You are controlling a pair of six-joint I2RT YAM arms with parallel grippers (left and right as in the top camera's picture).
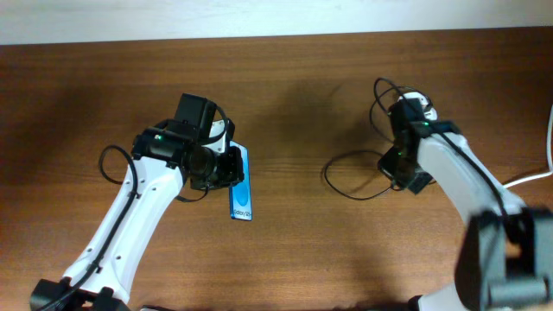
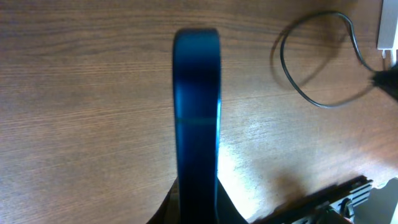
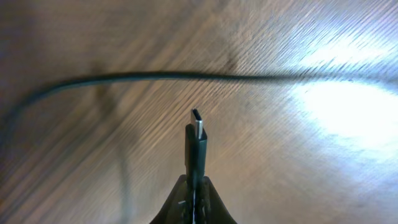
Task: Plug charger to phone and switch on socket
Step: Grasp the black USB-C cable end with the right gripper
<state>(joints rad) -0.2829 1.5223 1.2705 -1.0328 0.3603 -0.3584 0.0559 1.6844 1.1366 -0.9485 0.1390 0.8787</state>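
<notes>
The phone (image 1: 241, 197), slim with a lit blue screen, is gripped on edge by my left gripper (image 1: 223, 169); in the left wrist view the phone (image 2: 197, 112) rises from between the shut jaws (image 2: 198, 208). My right gripper (image 1: 400, 173) is shut on the charger plug; in the right wrist view the black plug with its silver tip (image 3: 196, 140) sticks out of the jaws (image 3: 194, 186). The thin black charger cable (image 1: 350, 177) loops on the table left of the right gripper. The socket shows only as a white sliver (image 2: 387, 25) at the left wrist view's top right.
A thick white cord (image 1: 529, 179) runs off the right edge of the wooden table (image 1: 311, 104). A white wall strip lies along the far edge. The right arm's own cables loop near its wrist (image 1: 406, 99).
</notes>
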